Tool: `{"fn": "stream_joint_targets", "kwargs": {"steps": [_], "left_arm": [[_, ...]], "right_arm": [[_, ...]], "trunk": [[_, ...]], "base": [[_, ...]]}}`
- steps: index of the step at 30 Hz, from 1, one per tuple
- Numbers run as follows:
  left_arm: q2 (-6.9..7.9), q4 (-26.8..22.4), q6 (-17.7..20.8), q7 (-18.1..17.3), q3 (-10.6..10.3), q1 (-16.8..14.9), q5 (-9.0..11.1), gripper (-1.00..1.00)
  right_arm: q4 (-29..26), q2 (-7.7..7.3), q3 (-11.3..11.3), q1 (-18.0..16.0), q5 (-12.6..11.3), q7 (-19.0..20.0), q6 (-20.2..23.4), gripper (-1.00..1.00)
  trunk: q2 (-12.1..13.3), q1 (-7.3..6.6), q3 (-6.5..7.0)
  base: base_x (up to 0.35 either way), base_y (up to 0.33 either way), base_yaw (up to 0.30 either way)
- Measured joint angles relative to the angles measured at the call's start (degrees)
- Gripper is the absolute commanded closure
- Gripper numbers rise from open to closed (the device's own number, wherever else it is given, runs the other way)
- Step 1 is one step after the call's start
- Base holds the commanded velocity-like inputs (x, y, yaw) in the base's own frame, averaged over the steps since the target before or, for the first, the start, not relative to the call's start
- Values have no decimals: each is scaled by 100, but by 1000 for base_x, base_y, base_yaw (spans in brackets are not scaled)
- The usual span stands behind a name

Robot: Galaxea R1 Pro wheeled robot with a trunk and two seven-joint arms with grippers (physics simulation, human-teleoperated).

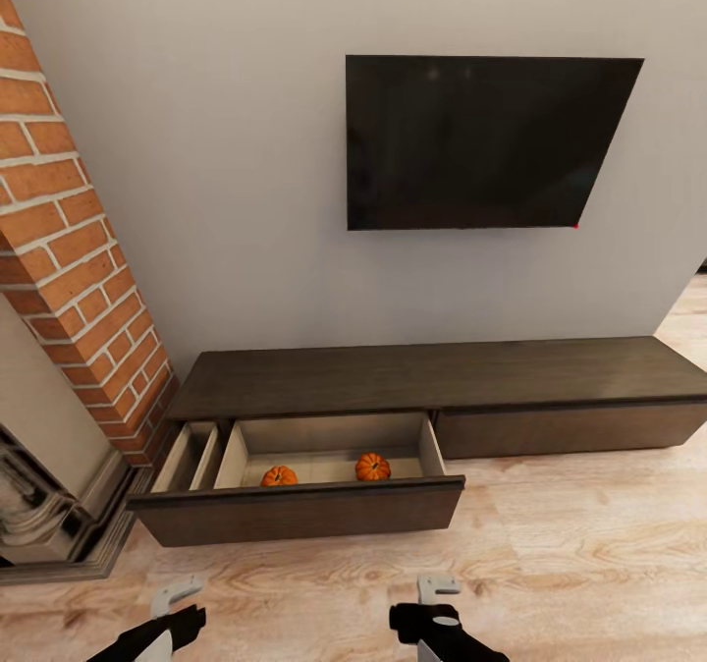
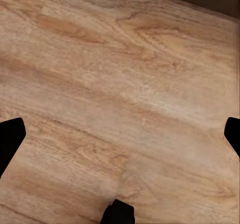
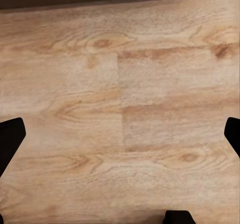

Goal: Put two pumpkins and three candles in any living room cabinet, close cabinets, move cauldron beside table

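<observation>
Pumpkins [image 1: 279, 476] [image 1: 372, 467] sitting along front edge of open cabinet [image 1: 432, 377] drawer; both grippers [image 1: 177, 598] [image 1: 437, 593] hanging spread open, holding nothing

pumpkins [image 1: 279, 476] [image 1: 372, 467]: 2 | cabinet [image 1: 442, 375]: 1 | open drawer [image 1: 299, 510]: 1 | TV [image 1: 481, 141]: 1
</observation>
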Motion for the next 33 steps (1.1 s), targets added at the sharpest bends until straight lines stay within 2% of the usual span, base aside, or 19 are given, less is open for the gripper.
{"fn": "stream_joint_targets", "kwargs": {"steps": [10,13,18,23,33], "left_arm": [[-7,-474,-887,5,3,-4,-8,-100],[-7,-507,-1111,3,11,-5,0,-100],[-21,-518,-1572,1,12,-6,5,-100],[-65,-515,-1685,-3,-4,-5,5,-100],[-78,-492,-1720,-7,-21,-3,6,-100]], "right_arm": [[-58,-39,9,1,40,-25,-291,-100],[-62,-42,9,2,39,-25,-600,-100],[-55,-48,9,0,28,-14,-1349,-100],[-56,-51,9,2,23,-1,-1588,-100],[-59,-48,9,2,22,3,-1633,-100]], "trunk": [[0,0,0],[0,0,0],[0,0,0],[0,0,0],[0,0,0]], "base": [[0,0,0],[0,0,0],[0,0,0],[0,0,0],[0,0,0]]}}
